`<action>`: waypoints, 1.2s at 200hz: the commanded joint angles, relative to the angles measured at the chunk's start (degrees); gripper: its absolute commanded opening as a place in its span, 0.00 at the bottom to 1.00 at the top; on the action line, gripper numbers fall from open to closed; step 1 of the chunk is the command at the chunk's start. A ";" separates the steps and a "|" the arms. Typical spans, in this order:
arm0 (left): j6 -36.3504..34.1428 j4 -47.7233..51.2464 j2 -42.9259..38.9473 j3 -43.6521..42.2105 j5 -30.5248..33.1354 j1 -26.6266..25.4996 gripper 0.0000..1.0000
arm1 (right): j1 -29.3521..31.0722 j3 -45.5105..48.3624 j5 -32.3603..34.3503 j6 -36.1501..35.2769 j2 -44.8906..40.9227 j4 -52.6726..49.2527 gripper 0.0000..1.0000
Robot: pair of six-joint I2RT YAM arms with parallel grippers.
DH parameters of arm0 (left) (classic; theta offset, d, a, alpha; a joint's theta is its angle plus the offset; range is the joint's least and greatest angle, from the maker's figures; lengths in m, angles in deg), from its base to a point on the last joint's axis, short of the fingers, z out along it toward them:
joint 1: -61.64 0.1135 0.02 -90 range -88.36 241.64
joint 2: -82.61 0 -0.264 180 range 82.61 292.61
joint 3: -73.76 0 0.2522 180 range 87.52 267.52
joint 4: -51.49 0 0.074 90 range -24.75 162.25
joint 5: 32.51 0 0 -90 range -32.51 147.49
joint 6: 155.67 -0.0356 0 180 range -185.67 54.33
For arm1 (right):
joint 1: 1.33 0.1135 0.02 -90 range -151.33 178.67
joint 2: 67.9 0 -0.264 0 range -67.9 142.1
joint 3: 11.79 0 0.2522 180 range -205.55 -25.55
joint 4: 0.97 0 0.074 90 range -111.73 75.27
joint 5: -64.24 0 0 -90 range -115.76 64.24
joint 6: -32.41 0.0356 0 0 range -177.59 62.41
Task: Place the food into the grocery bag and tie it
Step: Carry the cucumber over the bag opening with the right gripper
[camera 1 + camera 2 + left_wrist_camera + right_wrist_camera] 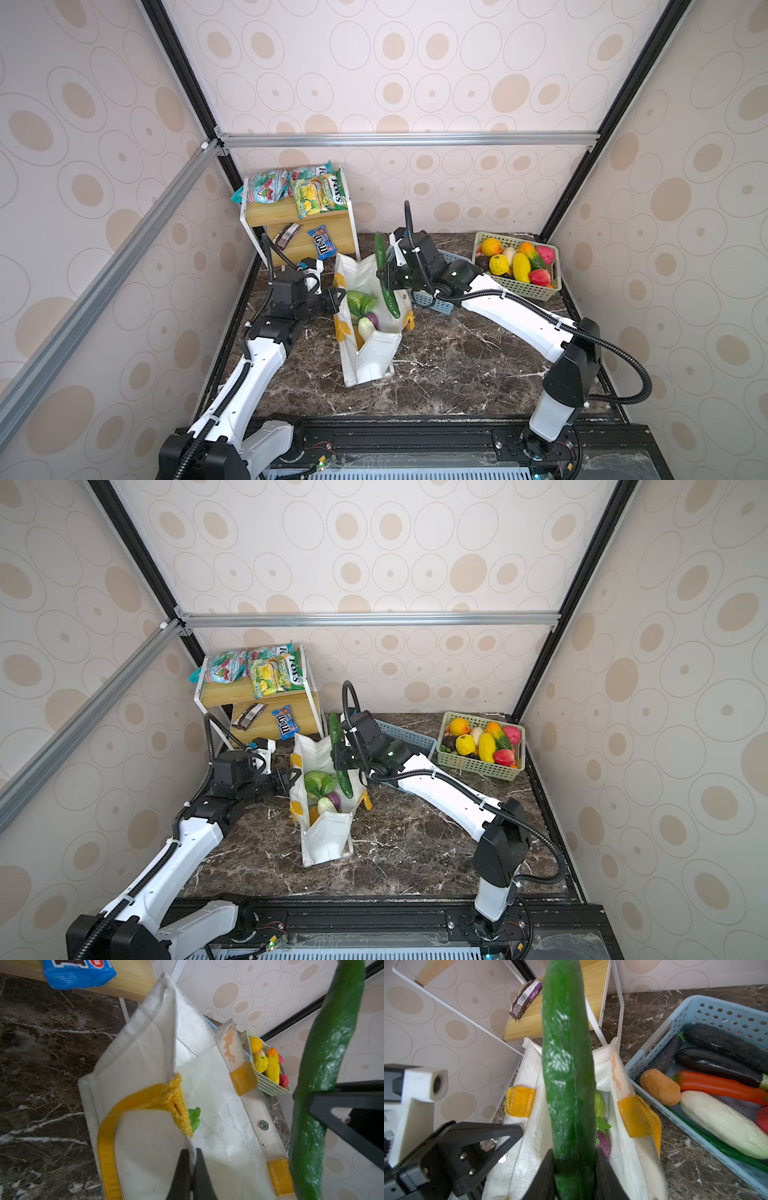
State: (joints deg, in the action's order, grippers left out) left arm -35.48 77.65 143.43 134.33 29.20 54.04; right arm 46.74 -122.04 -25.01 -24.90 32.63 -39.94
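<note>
**Grocery bag** (376, 357): white with yellow handles. It stands open near the centre of the marble table (457, 365), mouth upward.

**Left gripper** (192, 1165): its fingers are clenched on the bag's rim at the 9 o'clock side. A thin fold of white wall is pinched between them, just beside a yellow handle (145, 1099).

**Right gripper** (385, 281): it reaches in from 3 o'clock and grasps a long green cucumber (392, 305) at about mid-length. The cucumber hangs steeply tilted above the bag's mouth. One end points toward 12 o'clock; the other points toward 5 o'clock and lies over the rim at the 3 o'clock side. Whether that end touches the rim cannot be told from the top views.

**Inside the bag:**
- a green cabbage (357, 301)
- toward 6 o'clock of it, a small purple bulb (372, 319)
- a white-and-green radish (365, 328), close beside the bulb

**Green basket** (528, 289): at 2 o'clock on the table, filled with yellow, orange and red fruits.

**Blue basket** (716, 1012): between the green basket and the bag, just beside the bag's 3 o'clock wall. It holds:
- dark aubergines (716, 1064)
- a red pepper (716, 1086)
- a pale white vegetable (720, 1120)
- a brown-orange round piece (660, 1086)

**Wooden shelf** (286, 208): at 11 o'clock, against the back wall. Bags of sweets (316, 195) lie on its upper board. A blue M&M's packet (321, 243) lies on the lower board, close to the bag's mouth.
</note>
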 commanded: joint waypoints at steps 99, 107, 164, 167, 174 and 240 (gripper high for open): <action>0.58 -2.77 -1.14 1.86 -1.68 -0.14 0.00 | 5.21 9.46 0.92 -10.14 -2.18 12.44 0.30; 0.41 -2.57 -1.03 2.10 -1.63 -0.10 0.00 | 5.45 9.87 0.68 -10.61 -2.18 12.81 0.30; 0.77 -2.45 -0.52 3.46 -1.55 -0.23 0.00 | 6.06 11.76 -0.31 -10.62 -1.75 12.84 0.30; 0.80 -2.34 -0.52 3.55 -1.58 -0.16 0.00 | 6.09 11.78 -0.58 -10.69 -1.64 12.82 0.29; 0.70 -2.25 -0.48 3.84 -1.53 -0.23 0.00 | 6.20 11.97 -0.82 -10.80 -1.48 12.75 0.29; 0.14 -0.68 -0.52 4.78 -1.23 -0.23 0.00 | 6.63 12.93 -1.69 -9.18 0.92 12.12 0.29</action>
State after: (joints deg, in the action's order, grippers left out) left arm -35.00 77.81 143.19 135.47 28.48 53.87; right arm 52.62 -109.73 -25.77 -34.67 32.28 -28.05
